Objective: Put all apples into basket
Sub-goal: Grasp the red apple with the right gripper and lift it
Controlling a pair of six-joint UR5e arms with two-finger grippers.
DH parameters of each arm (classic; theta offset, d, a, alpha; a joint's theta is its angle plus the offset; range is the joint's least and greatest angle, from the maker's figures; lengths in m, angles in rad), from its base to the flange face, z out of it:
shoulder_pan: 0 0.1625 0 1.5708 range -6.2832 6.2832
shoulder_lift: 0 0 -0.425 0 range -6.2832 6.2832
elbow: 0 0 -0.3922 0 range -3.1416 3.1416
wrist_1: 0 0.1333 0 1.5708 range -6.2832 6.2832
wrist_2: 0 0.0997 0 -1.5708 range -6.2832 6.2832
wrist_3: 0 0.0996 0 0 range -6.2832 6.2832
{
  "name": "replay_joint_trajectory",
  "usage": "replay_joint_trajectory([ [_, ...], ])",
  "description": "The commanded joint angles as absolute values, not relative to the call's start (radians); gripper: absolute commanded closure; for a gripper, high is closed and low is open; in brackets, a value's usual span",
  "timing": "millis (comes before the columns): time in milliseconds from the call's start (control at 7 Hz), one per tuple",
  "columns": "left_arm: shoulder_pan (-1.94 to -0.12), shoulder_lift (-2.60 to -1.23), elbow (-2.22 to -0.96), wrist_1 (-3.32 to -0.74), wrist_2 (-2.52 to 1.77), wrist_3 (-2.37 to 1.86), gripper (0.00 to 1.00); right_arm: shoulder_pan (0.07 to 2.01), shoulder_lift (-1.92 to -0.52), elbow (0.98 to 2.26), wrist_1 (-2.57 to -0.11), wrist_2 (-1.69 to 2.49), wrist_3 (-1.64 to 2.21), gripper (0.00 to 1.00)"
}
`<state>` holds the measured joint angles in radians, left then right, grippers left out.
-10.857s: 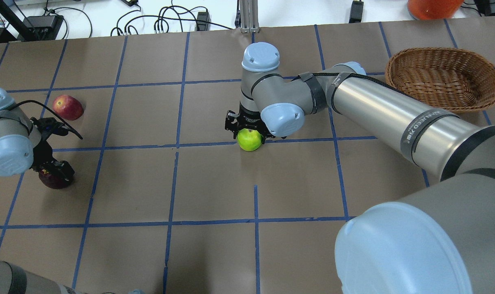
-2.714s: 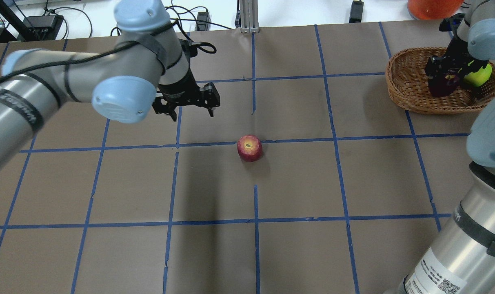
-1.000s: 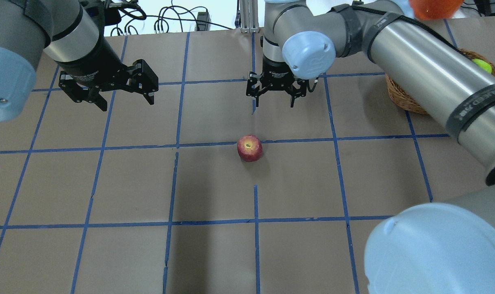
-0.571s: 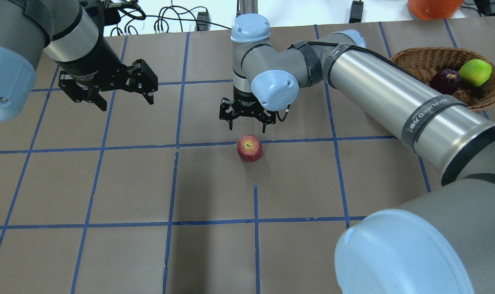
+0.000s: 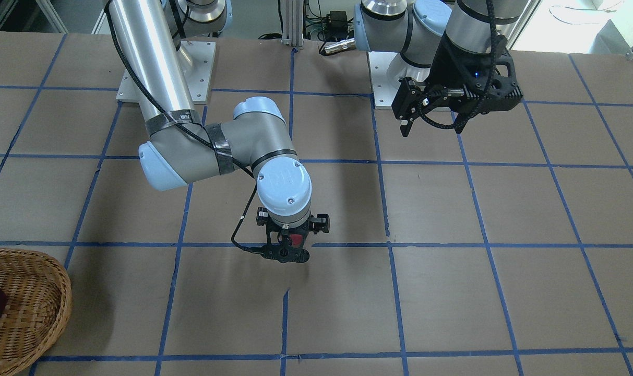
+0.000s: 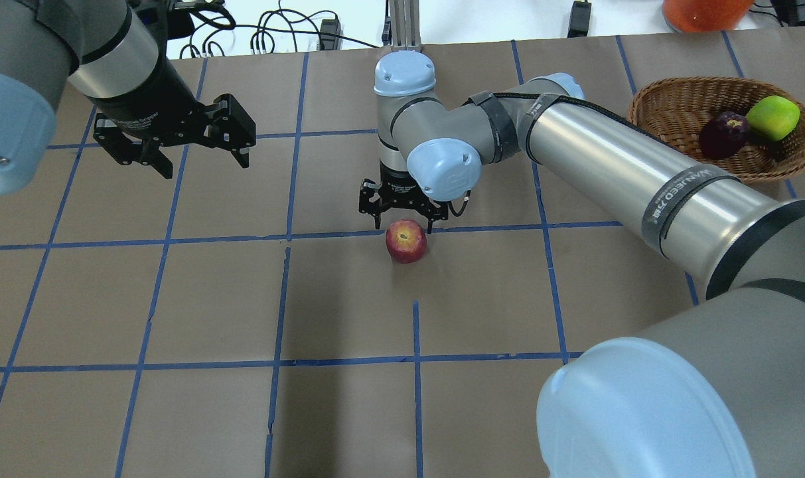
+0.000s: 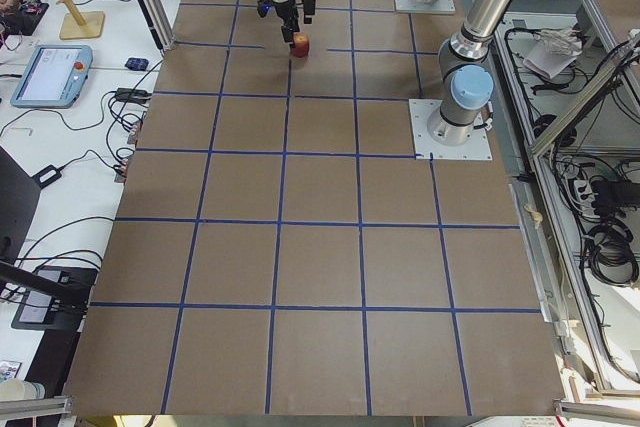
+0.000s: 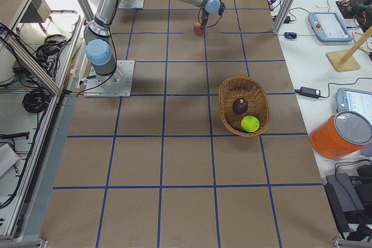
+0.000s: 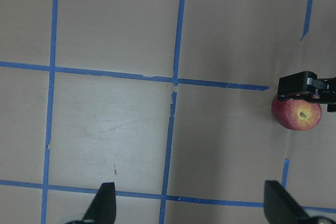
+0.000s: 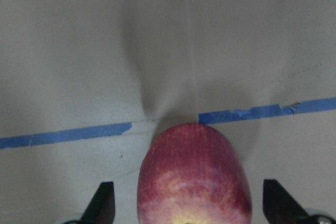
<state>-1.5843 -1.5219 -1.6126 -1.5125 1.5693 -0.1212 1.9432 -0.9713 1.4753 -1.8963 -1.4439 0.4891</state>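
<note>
Where the red apple [image 6: 406, 242] sits, the right hand [image 6: 405, 227] straddles it, released. The left hand [image 6: 205, 166] hangs released at ten o'clock.

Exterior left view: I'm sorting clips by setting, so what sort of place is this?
Likely a robotics lab: a large table gridded with blue tape, a robot arm bolted to it, and a tablet on the side bench.
</note>
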Motion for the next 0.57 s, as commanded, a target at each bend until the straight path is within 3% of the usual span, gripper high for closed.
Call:
replay_joint_trajectory([
  [0,-1.585,-1.522,-1.614,-1.513,1.569,-0.121,0.00,1.944,-0.960,1.499,-1.901,-1.448,0.486,0.00],
  [143,-1.585,-1.522,-1.614,-1.513,1.569,-0.121,0.00,1.944,-0.957,1.503,-1.946,-1.466,0.489,0.53],
  [286,-1.585,-1.522,-1.612,-1.513,1.569,-0.121,0.00,1.942,-0.974,1.490,-1.938,-1.471,0.489,1.00],
  [429,-1.585,-1.522,-1.614,-1.513,1.569,-0.121,0.00,1.916,-1.003,1.485,-1.937,-1.471,0.489,1.00],
])
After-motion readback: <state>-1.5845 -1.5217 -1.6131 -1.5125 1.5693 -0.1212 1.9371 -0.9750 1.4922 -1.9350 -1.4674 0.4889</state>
